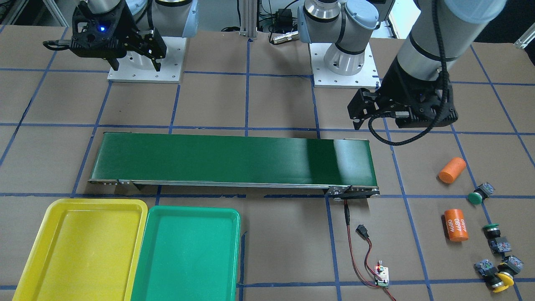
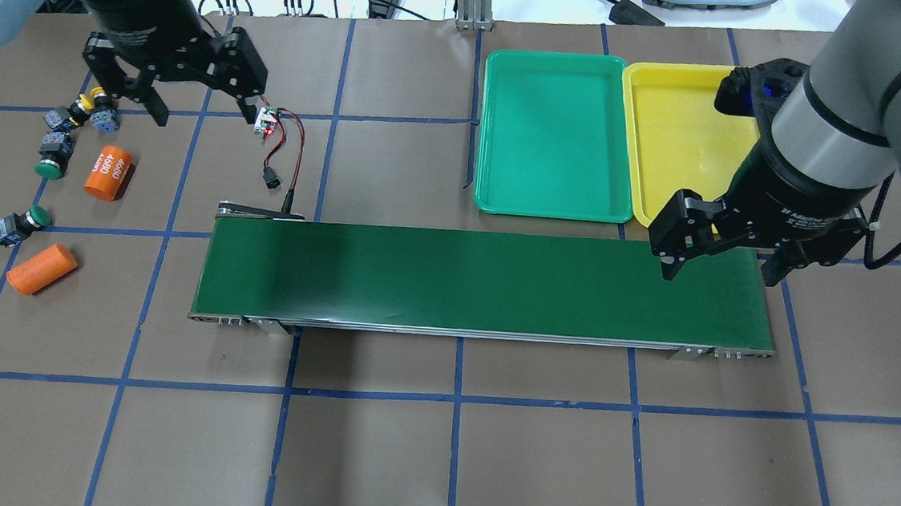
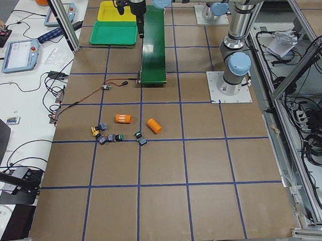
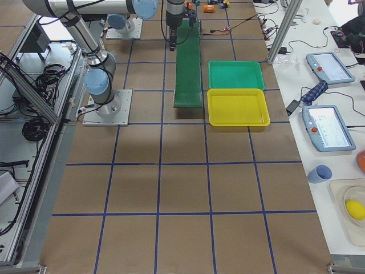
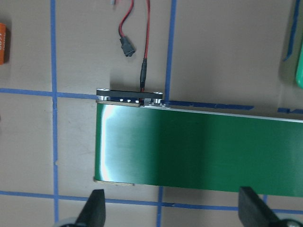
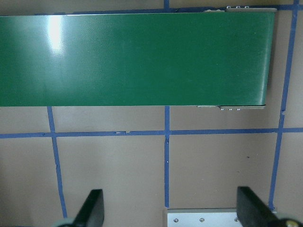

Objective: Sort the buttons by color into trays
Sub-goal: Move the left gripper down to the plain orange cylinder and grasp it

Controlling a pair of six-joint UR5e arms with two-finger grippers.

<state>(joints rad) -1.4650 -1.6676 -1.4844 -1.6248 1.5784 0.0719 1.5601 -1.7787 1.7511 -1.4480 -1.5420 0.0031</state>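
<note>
Four buttons lie on the brown table beyond the belt's left end: two green-capped buttons and two yellow-capped buttons lying close together. The green tray and the yellow tray sit side by side, both with nothing in them. My left gripper is open and empty, up in the air between the buttons and the belt's left end. My right gripper is open and empty above the belt's right end, near the yellow tray.
A long dark-green conveyor belt crosses the middle. Two orange cylinders lie among the buttons. A small circuit board with red and black wires lies by the belt's left end. The arm bases stand behind the belt.
</note>
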